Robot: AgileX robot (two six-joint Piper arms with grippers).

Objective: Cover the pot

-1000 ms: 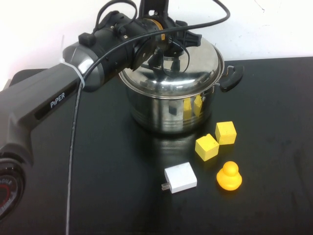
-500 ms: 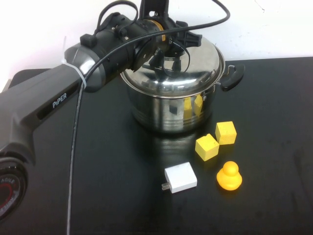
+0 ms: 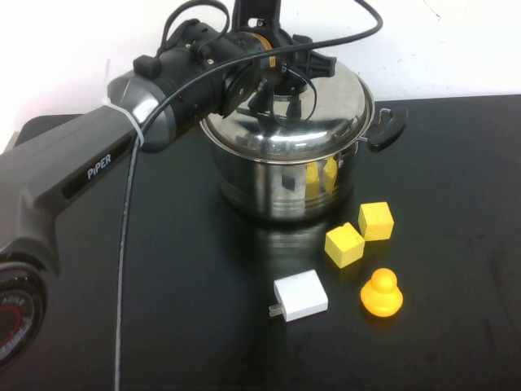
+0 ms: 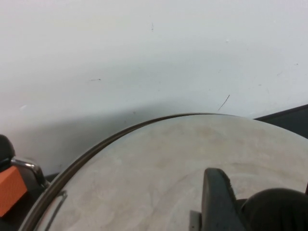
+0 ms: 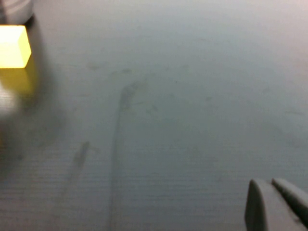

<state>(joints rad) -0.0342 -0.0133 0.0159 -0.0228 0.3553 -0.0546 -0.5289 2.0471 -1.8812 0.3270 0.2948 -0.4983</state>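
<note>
High view: the pot (image 3: 285,175) is sitting at the back-centre of the black worktop (image 3: 187,309) w/ its lid (image 3: 297,110) on, and the left end effector (image 3: 281,77) is hovering over the lid's top, grip state unclear. Left wrist view is showing lid (image 4: 192,159) surface close up. Right wrist view: right end effector (image 5: 276,204) is resting low over bare worktop (image 5: 183,106), fingers looking pressed together, holding nothing, a yellow block (image 5: 13,46) well apart.
</note>
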